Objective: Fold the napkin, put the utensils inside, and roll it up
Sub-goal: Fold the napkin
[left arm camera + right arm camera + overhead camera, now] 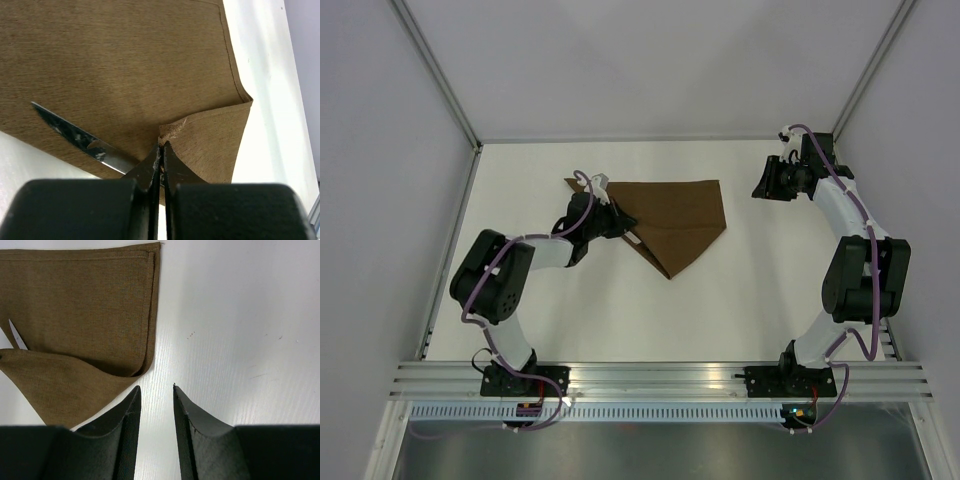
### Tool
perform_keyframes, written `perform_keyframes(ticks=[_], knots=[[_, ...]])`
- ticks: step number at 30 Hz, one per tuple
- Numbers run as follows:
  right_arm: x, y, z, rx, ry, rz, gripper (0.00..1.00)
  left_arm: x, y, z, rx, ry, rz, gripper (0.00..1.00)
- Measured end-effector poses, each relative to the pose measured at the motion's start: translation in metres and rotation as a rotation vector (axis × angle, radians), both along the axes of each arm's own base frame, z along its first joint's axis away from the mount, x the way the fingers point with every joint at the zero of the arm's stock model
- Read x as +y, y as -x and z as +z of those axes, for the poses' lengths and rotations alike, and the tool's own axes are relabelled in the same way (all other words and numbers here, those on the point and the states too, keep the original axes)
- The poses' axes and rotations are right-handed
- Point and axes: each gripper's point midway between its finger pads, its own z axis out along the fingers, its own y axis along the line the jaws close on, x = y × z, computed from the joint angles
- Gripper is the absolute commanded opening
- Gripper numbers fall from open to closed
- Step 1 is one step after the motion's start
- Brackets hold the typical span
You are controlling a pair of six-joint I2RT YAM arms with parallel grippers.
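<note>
The dark brown napkin [678, 222] lies folded into a rough triangle in the middle of the white table. My left gripper [628, 226] sits at the napkin's left edge. In the left wrist view its jaws are shut [163, 145], pinching a raised flap of the napkin [210, 142]. The knife [75, 134] lies on the cloth just left of the fingers, silver blade showing and handle hidden under them. My right gripper [767, 186] hovers over bare table to the right of the napkin [85, 305], open [156, 387] and holding nothing. A sliver of the knife blade [17, 337] peeks from a fold.
The white table [750, 290] extends around the cloth. An aluminium rail [660, 378] runs along the near edge between the arm bases. Pale enclosure walls and metal frame posts [440, 75] border the table at the back and sides.
</note>
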Motion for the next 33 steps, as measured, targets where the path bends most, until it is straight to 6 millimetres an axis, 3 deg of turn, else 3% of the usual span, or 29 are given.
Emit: perform_keyframes(ticks=[11,33], knots=[[0.0,0.0,0.0,0.0,0.0,0.001,0.37,0.014,-0.004,-0.028,0.095,0.032,0.011,0.02],[0.0,0.0,-0.006,0.015,-0.002,0.002,0.37,0.029,-0.024,-0.034,0.141,0.11,0.041,0.02]])
